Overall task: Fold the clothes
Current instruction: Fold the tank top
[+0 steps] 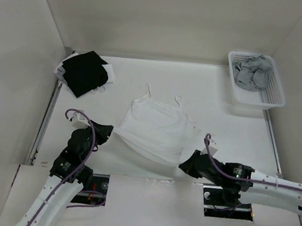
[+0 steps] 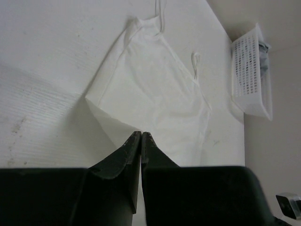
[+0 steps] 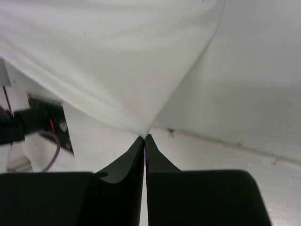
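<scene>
Now, the white camisole (image 1: 157,127) is lying in the middle of the tabletop (image 1: 222,99) with its hem held up. Its long axis is running away from the arm bases, with the straps (image 1: 147,91) pointing at the far wall and the hem facing you. Your left jaws are pinching shut on the hem's left corner, and your right jaws are clamping its right corner. The rest of the garment is lying straight ahead of both jaws, so the fold, I'd judge, is calling for a carry forward toward the straps.
</scene>
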